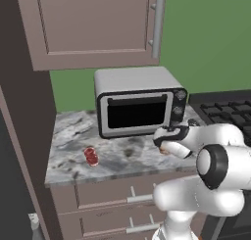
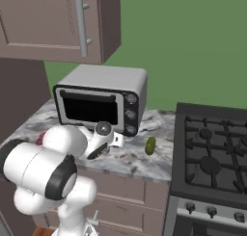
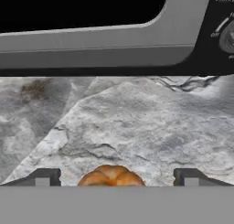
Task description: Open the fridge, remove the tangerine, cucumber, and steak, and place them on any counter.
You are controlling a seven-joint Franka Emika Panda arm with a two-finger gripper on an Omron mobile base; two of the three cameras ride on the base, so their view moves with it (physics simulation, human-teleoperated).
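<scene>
The tangerine (image 3: 111, 176) sits on the marbled bench (image 3: 137, 127) squarely between the fingertips of the pincer (image 3: 116, 177), whose jaws stand wide and clear of it; steak (image 1: 91, 156) and cucumber (image 2: 151, 145) lie on the bench to either side; straight up looks the clean way out.

Hand view: we see just the top of the tangerine (image 3: 111, 175), its lower part cut by the bottom edge, and can't tell whether it rests on the counter (image 3: 137, 122). Toaster oven (image 3: 105, 31) cropped at top and both sides, dial lettering partly readable. Right base view: steak (image 2: 40, 138) mostly hidden behind the arm. Left base view: pincer (image 1: 164, 147) tips hidden behind the wrist.
</scene>
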